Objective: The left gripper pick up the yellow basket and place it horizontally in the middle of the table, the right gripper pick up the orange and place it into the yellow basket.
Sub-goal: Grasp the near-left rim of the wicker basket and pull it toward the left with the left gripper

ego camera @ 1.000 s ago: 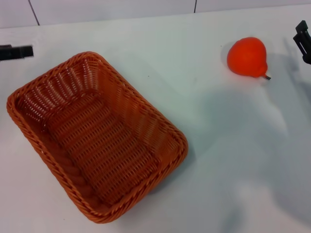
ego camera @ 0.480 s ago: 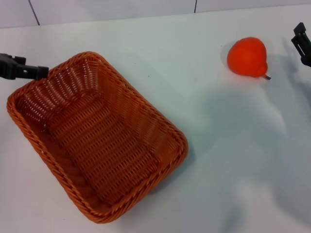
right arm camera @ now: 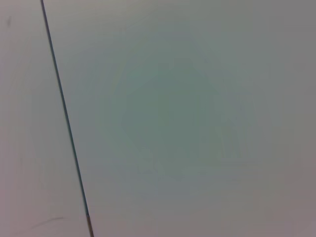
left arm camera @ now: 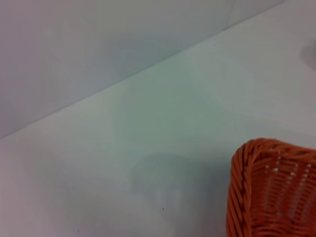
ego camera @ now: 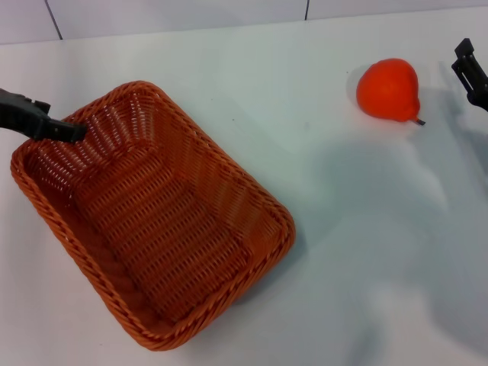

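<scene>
Black finger tip of the left gripper (ego camera: pixel 53 127) at the far left edge of the head view, reaching in over the far left corner of the basket's braided rim; touching the rim or just above it, cannot tell; spread or pressed together, cannot tell, only the one dark tip showing. Orange-brown rectangular woven wicker basket, lying on the left half of the plain white smooth table (ego camera: pixel 366 252), set at a slant with one rounded corner toward the near edge, nothing inside. Same basket's rounded corner (left arm camera: pixel 276 187) in the left wrist view, resting on the white tabletop (left arm camera: pixel 123 163). Well apart to the right, small bright orange-red pear-shaped fruit, the orange (ego camera: pixel 390 89), resting on the far right part of the table, short dark stem pointing right and toward the near side. Black right gripper (ego camera: pixel 471 72) at the far right edge, near the orange but apart from it; open or closed, cannot tell.
</scene>
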Robot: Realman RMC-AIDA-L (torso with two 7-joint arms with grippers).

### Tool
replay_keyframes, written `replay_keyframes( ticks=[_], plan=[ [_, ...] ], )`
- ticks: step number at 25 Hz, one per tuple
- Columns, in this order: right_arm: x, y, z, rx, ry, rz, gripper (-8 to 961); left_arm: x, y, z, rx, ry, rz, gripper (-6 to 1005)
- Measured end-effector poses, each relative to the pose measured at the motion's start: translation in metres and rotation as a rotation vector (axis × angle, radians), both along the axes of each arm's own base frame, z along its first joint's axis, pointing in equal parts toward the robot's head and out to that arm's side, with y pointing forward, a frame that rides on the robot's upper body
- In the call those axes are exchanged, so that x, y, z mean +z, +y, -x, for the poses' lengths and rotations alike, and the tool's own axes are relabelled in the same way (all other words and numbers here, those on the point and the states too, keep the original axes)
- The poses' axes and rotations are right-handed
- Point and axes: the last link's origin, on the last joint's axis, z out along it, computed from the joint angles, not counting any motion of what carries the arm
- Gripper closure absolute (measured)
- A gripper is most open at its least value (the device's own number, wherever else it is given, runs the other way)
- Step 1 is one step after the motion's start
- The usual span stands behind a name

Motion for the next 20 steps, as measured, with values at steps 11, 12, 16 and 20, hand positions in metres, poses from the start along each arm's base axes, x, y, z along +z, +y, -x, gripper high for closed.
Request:
replay_keyframes(
  ticks=[11,12,16,20],
  plan=[
    [-0.001,-0.003,-0.001,-0.003,0.005,0.001,8,-0.015,0.001,-0.003,-0.023,0.096,0.053,175],
    [-0.001,-0.003,-0.001,-0.003,0.006,0.001,8,-0.015,0.001,-0.004,-0.023,0.098,0.056,178],
    [-0.001,-0.003,-0.001,-0.002,0.006,0.001,8,-0.019,0.0,-0.004,-0.028,0.107,0.056,191],
    [-0.001,-0.003,-0.001,-0.003,0.006,0.0,7,-0.018,0.0,-0.002,-0.027,0.112,0.047,203]
  ],
)
